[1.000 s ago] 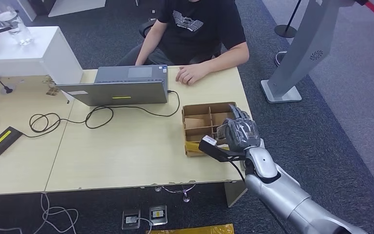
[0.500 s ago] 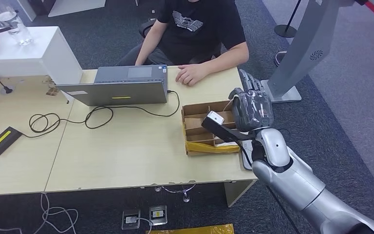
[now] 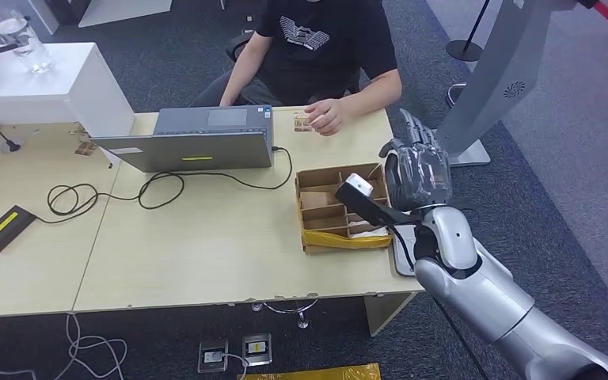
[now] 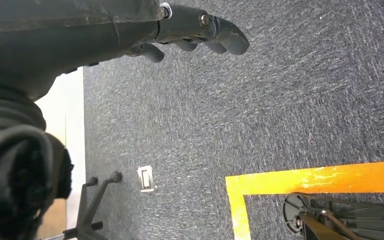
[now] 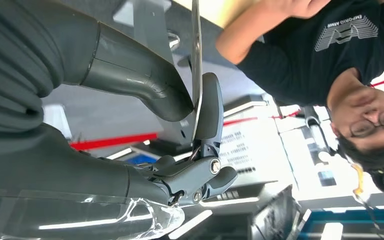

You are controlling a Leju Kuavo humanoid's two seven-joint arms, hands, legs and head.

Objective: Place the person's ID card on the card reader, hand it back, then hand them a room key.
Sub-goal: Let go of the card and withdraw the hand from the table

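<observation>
**Holding a card above the box**

Reaching over the desk's right end in the head view, the right hand hovers above the cardboard box. The person's hand holds the ID card beside the laptop.

The left wrist view has the left hand over carpet, fingers loosely curled, nothing in them.

The right wrist view shows thumb and finger pinching a thin card edge-on.

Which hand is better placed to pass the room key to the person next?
The right. The right hand is raised beyond the cardboard box toward the person, pinching a thin card edge-on. The left hand hangs over the carpet.
</observation>
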